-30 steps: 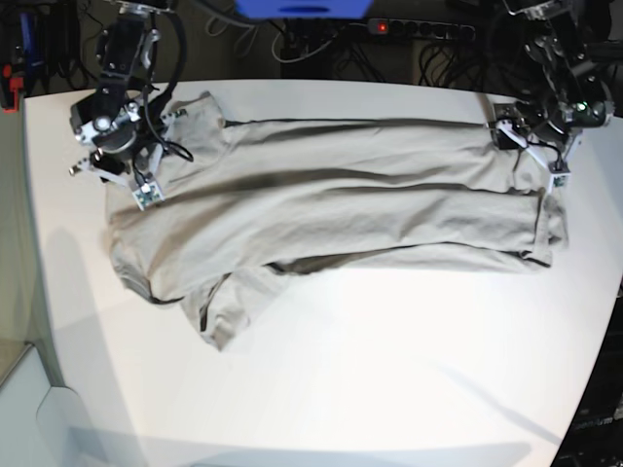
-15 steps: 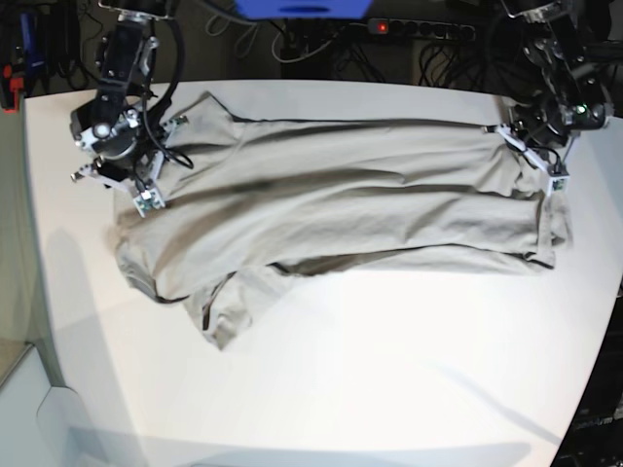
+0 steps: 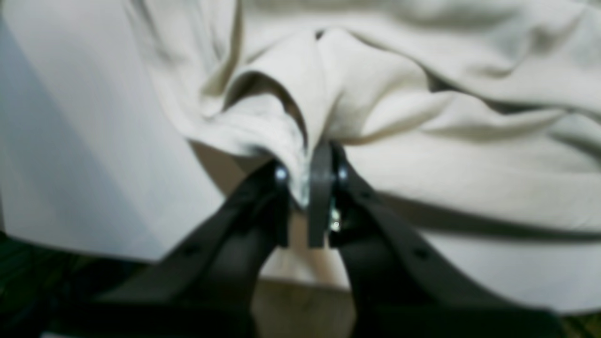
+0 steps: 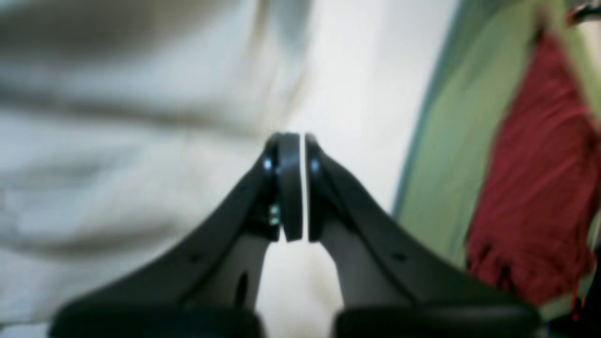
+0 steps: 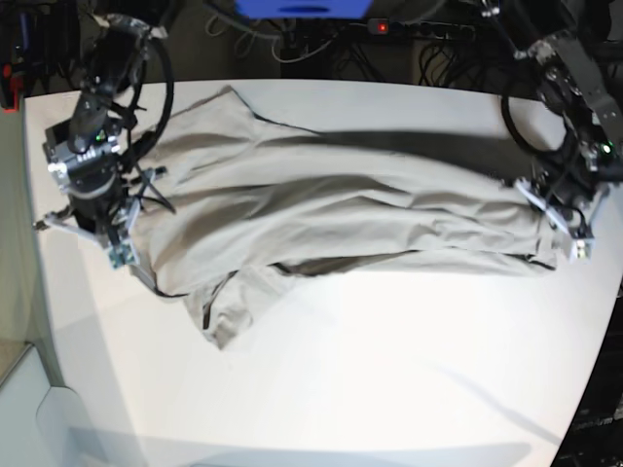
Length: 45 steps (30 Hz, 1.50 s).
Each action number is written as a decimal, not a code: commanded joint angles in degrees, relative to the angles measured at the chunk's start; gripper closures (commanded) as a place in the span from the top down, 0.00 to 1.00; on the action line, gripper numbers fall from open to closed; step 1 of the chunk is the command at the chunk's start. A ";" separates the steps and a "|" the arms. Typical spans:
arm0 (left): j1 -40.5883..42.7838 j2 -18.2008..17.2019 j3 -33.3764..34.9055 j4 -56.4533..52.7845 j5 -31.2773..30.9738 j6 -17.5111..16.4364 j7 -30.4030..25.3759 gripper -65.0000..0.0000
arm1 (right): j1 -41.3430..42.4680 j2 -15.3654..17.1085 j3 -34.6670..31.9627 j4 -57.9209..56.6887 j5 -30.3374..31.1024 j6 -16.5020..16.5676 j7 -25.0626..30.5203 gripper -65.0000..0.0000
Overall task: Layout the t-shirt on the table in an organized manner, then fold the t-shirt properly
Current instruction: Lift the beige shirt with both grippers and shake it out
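The light grey-beige t-shirt (image 5: pixel 341 209) lies lengthwise across the white table (image 5: pixel 389 370), one sleeve pointing to the front left. My left gripper (image 5: pixel 567 233) is at its right end. In the left wrist view this gripper (image 3: pixel 305 197) is shut on a bunched fold of the t-shirt (image 3: pixel 422 94). My right gripper (image 5: pixel 120 253) is at the t-shirt's left edge. In the right wrist view its jaws (image 4: pixel 303 188) are shut with only a thin pale sliver between them, the white table behind them. The far edge is raised and casts a shadow.
A power strip (image 5: pixel 389 27) with a red light and cables lie behind the table's far edge, beside a blue object (image 5: pixel 302 8). The table's left edge (image 4: pixel 413 141) runs close to my right gripper, with green flooring and a red cloth (image 4: pixel 530 164) beyond it.
Both grippers closed and moved toward the front of the table, the left one drawing the t-shirt's far right edge up and forward. The left end of the t-shirt shifted a little to the right.
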 commanded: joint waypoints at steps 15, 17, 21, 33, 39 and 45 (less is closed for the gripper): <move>-6.25 -0.85 0.03 0.85 0.62 0.08 -0.44 0.00 | 3.78 -0.71 -4.49 0.52 -0.66 0.19 -21.31 0.04; -6.25 -0.85 0.03 0.85 0.62 0.08 -0.44 0.00 | 2.37 -3.08 -5.72 0.52 -0.75 0.19 -21.31 0.14; -6.25 -0.85 0.12 0.85 0.62 0.08 -0.44 0.00 | -0.18 -6.15 -5.81 0.61 -0.57 0.19 -21.31 0.37; -4.67 -0.94 0.12 0.77 0.62 0.26 -0.44 0.00 | -1.14 -6.15 -1.24 0.34 14.72 0.19 -23.99 0.51; -4.58 -0.94 0.12 0.77 0.62 0.17 -0.44 0.00 | -2.29 -6.15 4.30 -3.35 23.60 0.19 -23.99 0.51; -4.58 -0.94 0.12 0.77 0.62 0.26 -0.44 0.00 | -2.37 -6.15 6.06 -7.66 24.57 0.19 -23.99 0.50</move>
